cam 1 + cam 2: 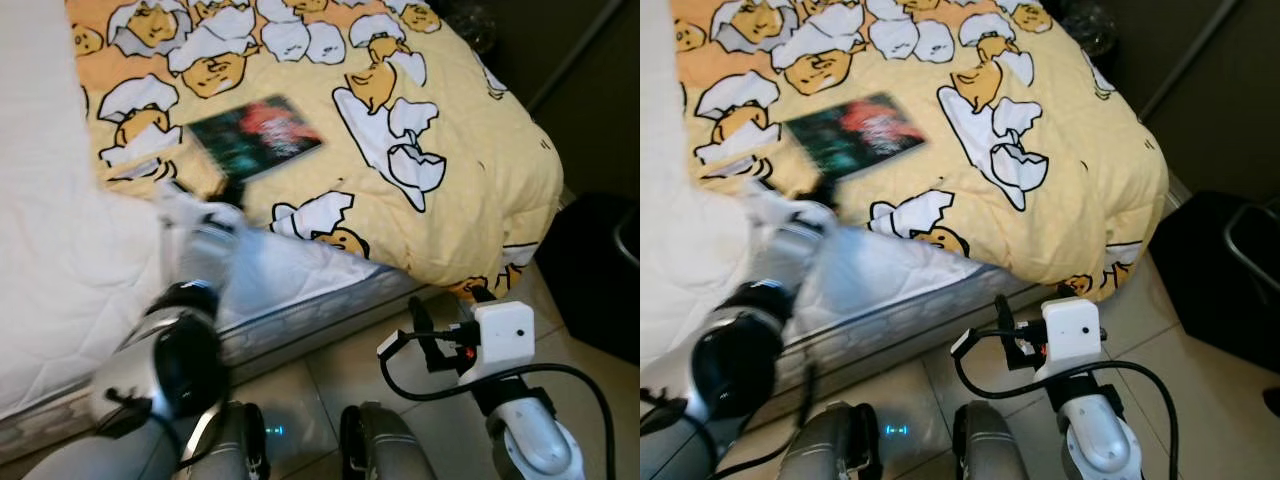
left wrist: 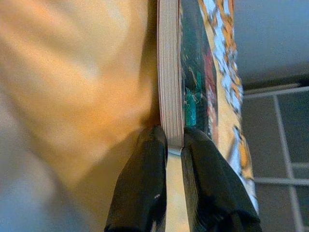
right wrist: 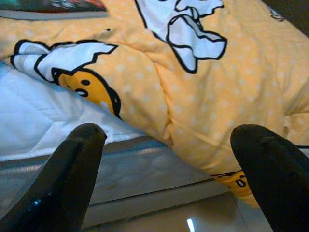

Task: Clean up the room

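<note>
Looking down from the head views, the left gripper (image 1: 228, 190) is seen blurred at the near corner of a dark-covered book (image 1: 256, 137), which it holds just above the yellow egg-print blanket (image 1: 440, 110) of the bed. The right gripper (image 1: 1002, 335) is held low over the tiled floor (image 1: 1200, 390) beside the mattress (image 1: 890, 290).

Left wrist view: black fingers (image 2: 145, 188) are pinched on the book's page edge, cover dark green and red.

Right wrist view: fingers (image 3: 72, 179) are spread wide, nothing held, blanket edge ahead.
</note>
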Controlling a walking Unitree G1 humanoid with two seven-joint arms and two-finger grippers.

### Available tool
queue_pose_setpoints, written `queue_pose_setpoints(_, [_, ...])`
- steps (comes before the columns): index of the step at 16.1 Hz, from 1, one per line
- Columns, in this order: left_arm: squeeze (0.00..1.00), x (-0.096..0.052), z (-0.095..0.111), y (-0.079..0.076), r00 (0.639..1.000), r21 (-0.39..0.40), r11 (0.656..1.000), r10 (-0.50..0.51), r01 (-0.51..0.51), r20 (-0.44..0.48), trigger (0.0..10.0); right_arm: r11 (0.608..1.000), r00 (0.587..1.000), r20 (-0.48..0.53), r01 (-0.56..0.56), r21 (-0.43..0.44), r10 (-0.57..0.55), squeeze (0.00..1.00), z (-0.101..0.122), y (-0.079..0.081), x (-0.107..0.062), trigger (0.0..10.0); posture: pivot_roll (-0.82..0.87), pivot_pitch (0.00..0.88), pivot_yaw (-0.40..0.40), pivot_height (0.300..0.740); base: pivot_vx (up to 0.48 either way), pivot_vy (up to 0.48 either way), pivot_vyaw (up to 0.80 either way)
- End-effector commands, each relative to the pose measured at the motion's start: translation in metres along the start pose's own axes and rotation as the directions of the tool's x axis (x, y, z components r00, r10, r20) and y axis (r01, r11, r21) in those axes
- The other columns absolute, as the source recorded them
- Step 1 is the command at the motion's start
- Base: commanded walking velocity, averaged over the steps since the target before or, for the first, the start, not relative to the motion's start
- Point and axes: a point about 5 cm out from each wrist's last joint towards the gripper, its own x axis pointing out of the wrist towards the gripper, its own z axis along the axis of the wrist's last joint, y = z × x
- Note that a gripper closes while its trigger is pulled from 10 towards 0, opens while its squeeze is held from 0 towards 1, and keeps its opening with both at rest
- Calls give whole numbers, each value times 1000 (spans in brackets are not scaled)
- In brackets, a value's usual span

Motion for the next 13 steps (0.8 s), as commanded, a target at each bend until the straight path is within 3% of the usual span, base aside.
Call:
queue_pose_setpoints(1, [0,-3,2,5,1000,36,999,-11,11,-12,0,1000,1000,-10,7,-4,-7,0,-4,-2,-1,10000,-170,187,-67,695,0,0,0])
queue_pose_setpoints(4, [0,-12,27,25,999,121,992,18,-23,46,0,1000,1000,1,-2,-2,2,0,-7,-1,8,10000,-138,163,-66,695,0,0,0])
queue_pose_setpoints(6, [0,-16,38,28,997,372,928,-1,-27,73,0,1000,1000,22,4,18,-4,0,-5,-2,20,10000,-110,134,-62,695,0,0,0])
queue_pose_setpoints(7, [0,-17,43,32,997,426,904,9,-43,82,0,999,999,30,12,32,-13,0,-4,-3,26,10000,-101,119,-59,695,0,0,0])
queue_pose_setpoints(9, [0,-21,52,39,995,473,878,35,-76,95,0,999,999,42,23,46,-25,0,-2,-5,33,10000,-86,102,-57,695,0,0,0])
queue_pose_setpoints(11, [0,-30,71,59,973,483,848,153,-219,172,0,998,998,52,30,59,-33,0,-3,-7,42,10000,-62,73,-53,695,0,0,0])
queue_pose_setpoints(12, [0,-32,76,64,963,505,823,187,-260,191,0,997,998,56,30,64,-34,0,-3,-7,45,10000,-58,69,-52,695,0,0,0])
queue_pose_setpoints(13, [0,-33,75,68,958,574,767,218,-286,187,0,997,997,65,30,75,-35,0,-3,-6,51,10000,-44,57,-48,695,0,0,0])
